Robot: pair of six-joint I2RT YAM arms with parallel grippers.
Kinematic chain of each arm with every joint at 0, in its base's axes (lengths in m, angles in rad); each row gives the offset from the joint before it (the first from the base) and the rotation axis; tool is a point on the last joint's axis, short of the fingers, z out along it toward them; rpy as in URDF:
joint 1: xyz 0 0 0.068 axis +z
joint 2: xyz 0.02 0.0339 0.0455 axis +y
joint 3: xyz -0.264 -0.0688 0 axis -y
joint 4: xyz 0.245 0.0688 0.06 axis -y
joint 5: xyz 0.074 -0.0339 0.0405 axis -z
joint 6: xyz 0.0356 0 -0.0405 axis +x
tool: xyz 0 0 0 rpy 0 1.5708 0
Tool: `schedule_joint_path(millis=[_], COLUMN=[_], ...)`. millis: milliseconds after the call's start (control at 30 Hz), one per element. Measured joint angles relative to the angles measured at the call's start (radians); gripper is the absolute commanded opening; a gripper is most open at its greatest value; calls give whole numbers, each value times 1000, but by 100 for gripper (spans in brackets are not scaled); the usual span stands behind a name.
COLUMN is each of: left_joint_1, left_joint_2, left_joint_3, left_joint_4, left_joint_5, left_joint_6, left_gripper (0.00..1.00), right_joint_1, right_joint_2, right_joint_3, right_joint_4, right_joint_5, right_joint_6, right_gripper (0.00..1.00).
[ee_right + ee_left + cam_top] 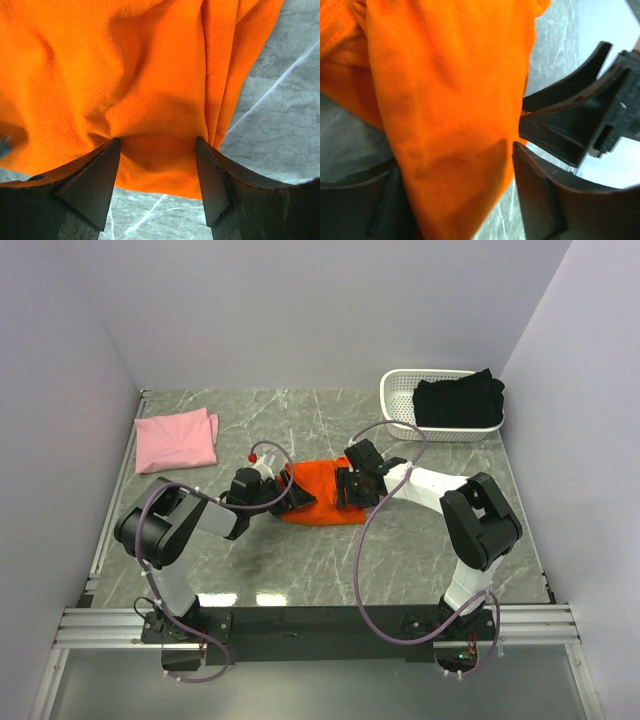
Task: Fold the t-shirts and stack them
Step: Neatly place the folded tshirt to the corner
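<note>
Orange t-shirt [318,502] lies part-folded; left gripper [455,155] and right gripper [157,141] straddle it, fingers spread, clamping nothing. Pink t-shirt [177,440] is folded, black t-shirt [458,400] waits in basket [395,400].

Orange t-shirt [322,502]: bright orange, bunched into a wrinkled, loosely folded heap at the centre of the table [300,570].
Pink t-shirt [177,440]: pale pink, folded flat into a neat rectangle at 10 o'clock, well apart from the orange one.
Black t-shirt [458,402]: crumpled, lying inside the white basket [398,405] at 2 o'clock.
</note>
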Motion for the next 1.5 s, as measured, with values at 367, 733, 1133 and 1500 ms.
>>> schedule_joint_path(millis=[367, 733, 1133, 1500], left_joint_1=[-22, 31, 163, 316], left_joint_2=[58, 9, -21, -29], left_joint_3=[71, 297, 629, 769], left_joint_4=[-84, -496, -969, -1175], left_joint_5=[-49, -119, -272, -313], left_joint_6=[30, 271, 607, 796], left_gripper=[12, 0, 0, 0], right_joint_1=[3, 6, -146, -264], right_joint_2=[-2, -76, -312, -360], right_joint_3=[-4, -18, 51, 51], right_joint_4=[8, -58, -121, -71], right_joint_5=[1, 35, -2, -166], right_joint_6=[1, -6, -63, -109], right_gripper=[69, 72, 78, 78])
